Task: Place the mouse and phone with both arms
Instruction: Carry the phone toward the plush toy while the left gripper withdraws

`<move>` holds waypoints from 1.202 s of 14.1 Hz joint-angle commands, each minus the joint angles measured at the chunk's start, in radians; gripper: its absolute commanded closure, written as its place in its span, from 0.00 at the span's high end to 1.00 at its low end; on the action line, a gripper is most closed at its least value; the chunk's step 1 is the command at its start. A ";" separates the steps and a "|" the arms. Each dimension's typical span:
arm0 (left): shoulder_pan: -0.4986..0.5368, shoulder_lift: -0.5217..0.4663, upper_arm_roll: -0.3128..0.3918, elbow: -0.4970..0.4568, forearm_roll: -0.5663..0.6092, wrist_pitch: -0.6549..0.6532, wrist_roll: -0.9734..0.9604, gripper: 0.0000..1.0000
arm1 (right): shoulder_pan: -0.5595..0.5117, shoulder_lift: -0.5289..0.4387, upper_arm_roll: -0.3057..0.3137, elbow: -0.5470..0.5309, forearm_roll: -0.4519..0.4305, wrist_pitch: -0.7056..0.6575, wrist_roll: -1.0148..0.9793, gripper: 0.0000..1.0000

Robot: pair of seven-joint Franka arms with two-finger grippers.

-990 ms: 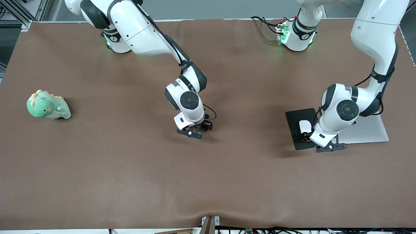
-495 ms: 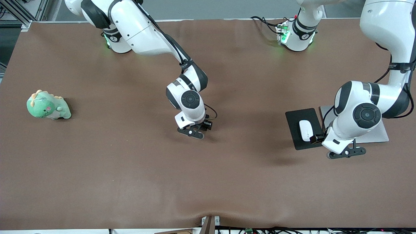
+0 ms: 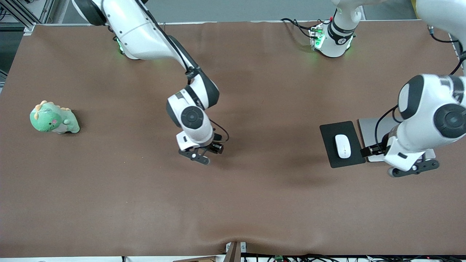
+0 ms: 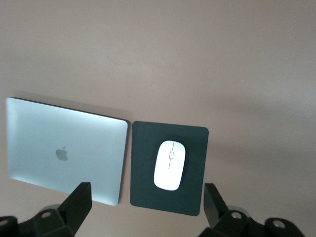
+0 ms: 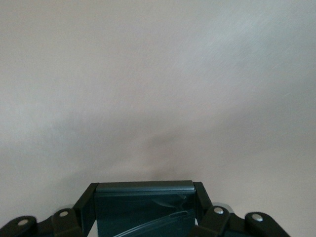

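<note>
The mouse point(image 3: 343, 146) lay flat on the black pad point(image 3: 329, 134), roughly at the pad's middle, its long axis running along the pad's longer side. In the left wrist view the mouse point(image 4: 170, 165) showed its thin centre line and sat wholly inside the pad's point(image 4: 143, 163) edges. Just beside the pad, toward the left arm's end of the table, lay a closed silver laptop point(image 3: 371, 127); a narrow strip of brown table point(image 3: 255, 203) showed between the two (the laptop point(image 4: 64, 153) bore a logo on its lid).

The left gripper point(image 3: 413, 169) hung in the air over the edge of the laptop nearer the front camera, just clear of the pad, with its fingers point(image 4: 79, 205) spread wide and nothing between them. It touched neither mouse nor pad.

The right gripper point(image 3: 198, 154) was well apart from the pad, over bare table about midway along the table's length. Its fingers point(image 5: 89, 202) were clamped against the two sides of the phone point(image 5: 145, 207), a dark glossy slab seen edge-on in the right wrist view. In the front view the phone was hidden under the wrist, but it was lifted off the table.

A green plush dinosaur point(image 3: 54, 118) sat far from the pad, near the right arm's end of the table.
</note>
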 commanded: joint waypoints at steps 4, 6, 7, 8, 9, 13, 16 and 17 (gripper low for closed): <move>0.004 -0.064 -0.013 0.118 -0.085 -0.202 0.011 1.00 | -0.177 -0.229 0.016 -0.230 -0.003 -0.003 -0.270 0.06; 0.005 -0.090 -0.013 0.123 -0.134 -0.222 0.011 1.00 | -0.217 -0.278 0.014 -0.284 -0.003 -0.001 -0.359 0.06; -0.001 -0.107 -0.013 0.123 -0.137 -0.222 0.009 1.00 | -0.241 -0.298 0.013 -0.302 -0.003 -0.003 -0.394 0.06; -0.002 -0.125 -0.014 0.123 -0.137 -0.226 0.007 1.00 | -0.278 -0.316 0.014 -0.322 -0.003 -0.003 -0.448 0.06; -0.002 -0.141 -0.013 0.123 -0.136 -0.235 0.009 1.00 | -0.310 -0.336 0.014 -0.348 -0.003 -0.003 -0.510 0.07; -0.004 -0.193 -0.018 0.122 -0.139 -0.252 0.026 1.00 | -0.468 -0.393 0.014 -0.428 -0.003 -0.003 -0.776 0.07; 0.001 -0.213 -0.039 0.122 -0.140 -0.259 0.026 1.00 | -0.588 -0.402 0.013 -0.465 -0.003 0.007 -0.980 0.06; 0.001 -0.213 -0.041 0.122 -0.140 -0.260 0.026 1.00 | -0.625 -0.396 0.013 -0.473 -0.003 0.008 -1.038 0.06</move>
